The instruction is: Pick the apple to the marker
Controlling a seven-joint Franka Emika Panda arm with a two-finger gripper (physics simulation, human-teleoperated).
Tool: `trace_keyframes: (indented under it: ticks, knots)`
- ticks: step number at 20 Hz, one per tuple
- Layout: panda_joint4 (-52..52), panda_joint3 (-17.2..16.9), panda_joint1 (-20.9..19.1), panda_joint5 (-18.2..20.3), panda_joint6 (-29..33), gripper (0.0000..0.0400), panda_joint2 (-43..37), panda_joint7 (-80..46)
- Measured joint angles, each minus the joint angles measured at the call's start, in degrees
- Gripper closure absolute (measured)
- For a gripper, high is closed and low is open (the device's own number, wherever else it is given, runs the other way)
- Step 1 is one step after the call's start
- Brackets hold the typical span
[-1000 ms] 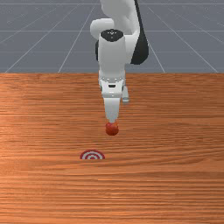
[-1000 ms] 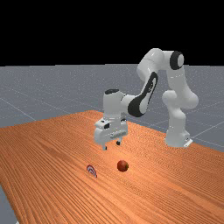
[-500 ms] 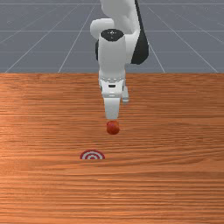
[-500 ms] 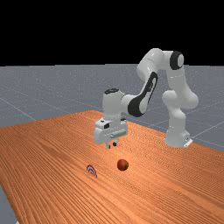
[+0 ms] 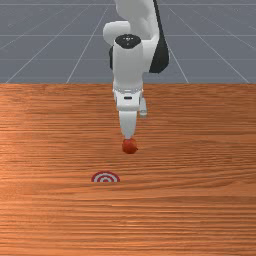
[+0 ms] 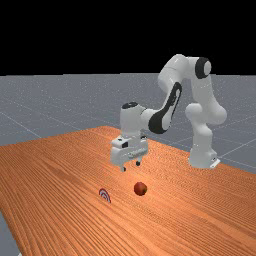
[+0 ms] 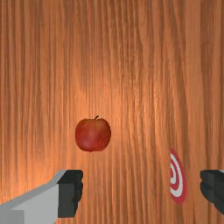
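Observation:
In the far view my gripper (image 6: 131, 166) is open above the table, higher than the red apple (image 6: 140, 188) and to the far view's left of it. The front view has the apple (image 5: 129, 146) just below the fingertips. My gripper (image 7: 142, 190) stands wide open in the wrist view, with neither finger on the apple (image 7: 92, 134), whose stem shows. A half-round marker (image 5: 105, 177) with red and white rings lies to the front view's left of the apple and nearer that camera. It also appears as a marker (image 7: 178, 177) between the fingers' lines.
The orange-brown wooden table (image 5: 200, 210) surrounds the apple and marker. Behind the hand, the arm's base (image 6: 202, 155) stands at the table's far right in the far view.
The fingers drew closer together half a second ago and now stand wide apart again. My hand has shifted slightly to the far view's right. The apple has turned and shifted a little.

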State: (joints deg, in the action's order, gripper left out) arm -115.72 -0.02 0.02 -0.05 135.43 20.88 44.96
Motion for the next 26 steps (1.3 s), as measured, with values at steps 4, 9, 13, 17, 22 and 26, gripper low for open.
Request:
trace_keyframes:
  ticks: [4,9,13,17,22,26]
  knots:
    - [-2.63,0.0,0.0,0.0,0.77,0.0,-1.71,0.0]
    - [-2.87,-0.08,1.0,0.07,2.69,0.0,-0.11,-3.44]
    - [-2.48,0.7,3.43,-0.22,2.54,0.0,0.13,-7.35]
    - [-1.09,1.42,4.16,-0.37,0.86,0.0,1.16,-6.64]
    - [1.18,1.5,4.1,-0.23,0.47,0.0,5.45,-6.46]
    - [1.1,1.45,4.11,-0.32,3.16,0.0,7.93,-6.5]
